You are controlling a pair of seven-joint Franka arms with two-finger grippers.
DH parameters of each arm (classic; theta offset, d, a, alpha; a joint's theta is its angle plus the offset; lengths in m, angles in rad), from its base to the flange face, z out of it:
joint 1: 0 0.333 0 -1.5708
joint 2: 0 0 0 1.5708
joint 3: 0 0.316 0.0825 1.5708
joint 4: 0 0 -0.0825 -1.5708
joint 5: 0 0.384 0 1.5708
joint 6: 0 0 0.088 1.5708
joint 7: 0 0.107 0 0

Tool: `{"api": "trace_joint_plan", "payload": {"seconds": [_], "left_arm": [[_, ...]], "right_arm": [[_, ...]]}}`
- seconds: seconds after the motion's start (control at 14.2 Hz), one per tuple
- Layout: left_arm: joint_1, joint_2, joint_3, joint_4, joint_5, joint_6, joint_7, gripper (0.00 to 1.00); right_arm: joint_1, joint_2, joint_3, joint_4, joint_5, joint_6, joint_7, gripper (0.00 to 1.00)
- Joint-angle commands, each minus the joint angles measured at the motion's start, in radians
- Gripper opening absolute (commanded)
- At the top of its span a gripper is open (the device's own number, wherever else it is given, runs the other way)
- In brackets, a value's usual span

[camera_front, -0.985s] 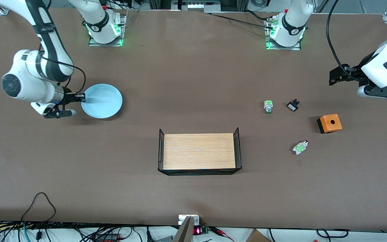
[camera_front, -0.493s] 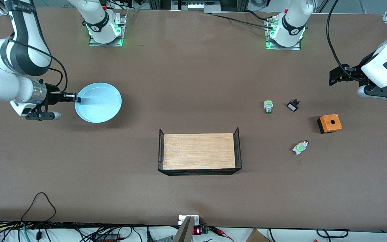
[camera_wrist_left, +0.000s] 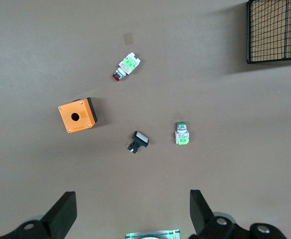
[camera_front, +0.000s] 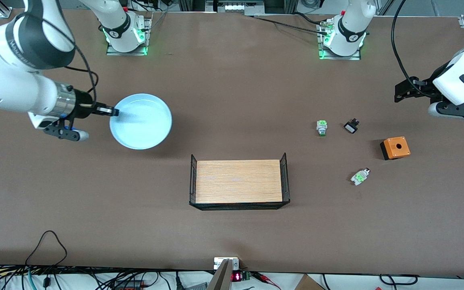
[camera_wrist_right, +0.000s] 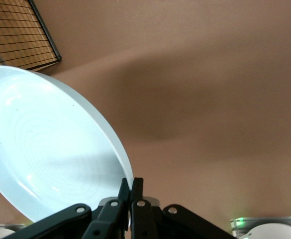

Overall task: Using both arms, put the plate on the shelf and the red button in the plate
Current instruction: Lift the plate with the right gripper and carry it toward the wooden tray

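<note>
Pale-blue plate (camera_front: 141, 121) is hanging by its rim in the right gripper (camera_front: 111, 111), jaws pinching it above the surface; thin edge grip risks slipping. Left gripper (camera_wrist_left: 130, 209) is waiting, jaws open, over the bare worktop.

Matt brown worktop (camera_front: 232, 92), glossy plate (camera_front: 141, 121), wood-and-wire tray (camera_front: 239, 181)

The plate looks smooth and lightly shiny, like glazed ware or plastic; the tray has a pale wood-grain floor with black wire-mesh ends; the orange box (camera_front: 395, 147) and red button (camera_front: 360, 176) look like plastic.
</note>
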Motion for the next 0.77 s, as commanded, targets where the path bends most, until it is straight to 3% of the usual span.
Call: {"api": "trace_joint_plan", "payload": {"seconds": [0.0,0.7], "left_arm": [[-0.002,0.013,-0.003,0.03,0.01,-0.02,-0.007,1.0],[0.0,0.013,-0.003,0.03,0.009,-0.02,-0.007,1.0]], "right_arm": [[0.068,0.012,-0.008,0.055,0.038,-0.019,0.224,0.0],[0.237,0.113,-0.008,0.183,0.077,0.091,0.617,0.0]]}}
